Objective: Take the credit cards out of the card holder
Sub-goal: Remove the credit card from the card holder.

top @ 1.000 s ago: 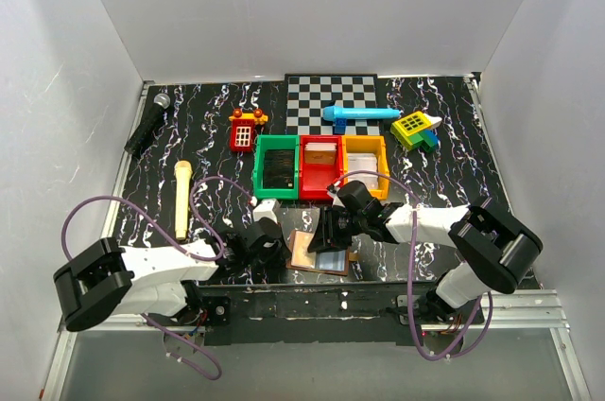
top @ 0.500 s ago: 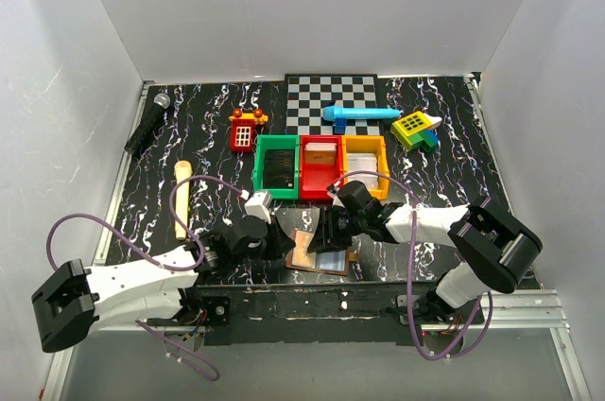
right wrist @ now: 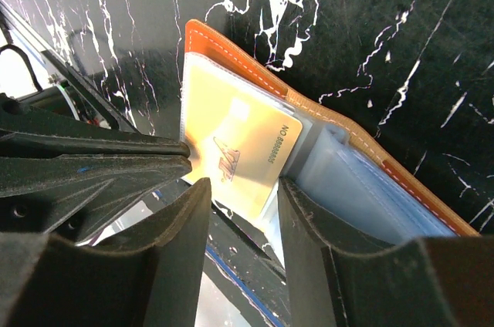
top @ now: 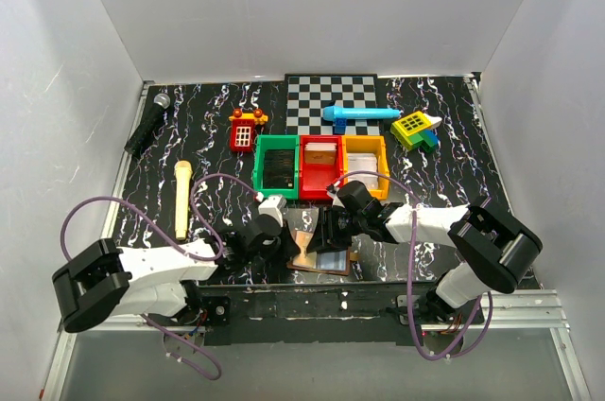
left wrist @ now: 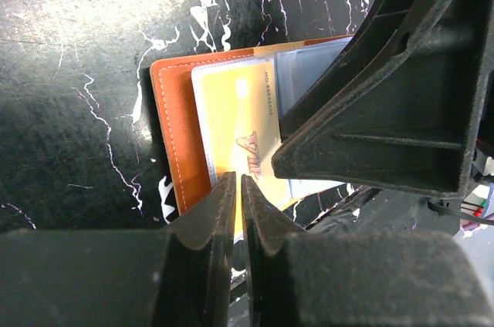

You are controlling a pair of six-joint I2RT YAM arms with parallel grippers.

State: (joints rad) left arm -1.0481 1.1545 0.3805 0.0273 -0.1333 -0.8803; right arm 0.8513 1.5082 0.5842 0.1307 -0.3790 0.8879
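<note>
pinching the yellow card [left wrist: 243,126] in the card holder [left wrist: 174,134], left gripper [left wrist: 238,180] nearly closed; right gripper [right wrist: 243,184] half open.

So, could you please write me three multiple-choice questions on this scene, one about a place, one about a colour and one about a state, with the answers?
1. Where on the table does the card holder lie?
A. at its far edge
B. at its near edge, between the left gripper and the right gripper
C. at its left edge, by the wall

2. What colour is the card that shows in the card holder?
A. red
B. white
C. yellow

3. In what state is the card holder?
A. folded shut
B. open, its inner pockets in view
C. lying with its inside face down

Answers:
1 B: the top view shows it close to the arms' bases, with a gripper at each side.
2 C: both wrist views show a yellow card in a clear pocket.
3 B: the pale pockets lie in view inside the brown cover.
</note>
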